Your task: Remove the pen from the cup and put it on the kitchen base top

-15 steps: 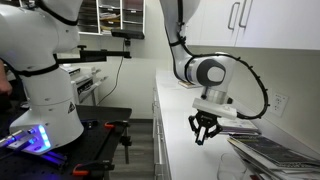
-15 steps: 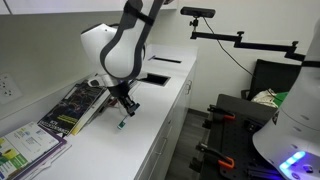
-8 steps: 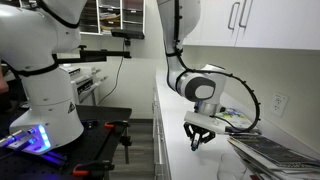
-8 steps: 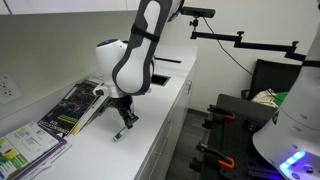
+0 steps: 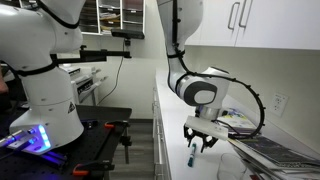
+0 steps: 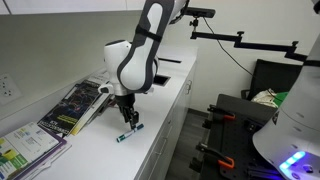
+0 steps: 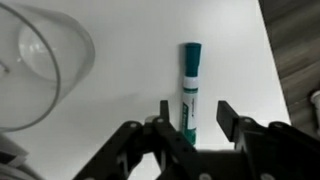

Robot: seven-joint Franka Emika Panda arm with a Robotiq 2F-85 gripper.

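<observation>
Slim cylindrical pen (image 7: 190,88) flat on smooth kitchen base top (image 7: 120,100); jaws spread.

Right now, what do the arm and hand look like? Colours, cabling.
The arm is glossy white, rounded links with dark joint caps. The hand is black with two linked fingers. A black cable loops outside the wrist. No markings legible.

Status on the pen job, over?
Hand open, fingers either side of pen. Pen out of cup, lying flat on countertop. Cup stands apart from pen, not blocking.
</observation>
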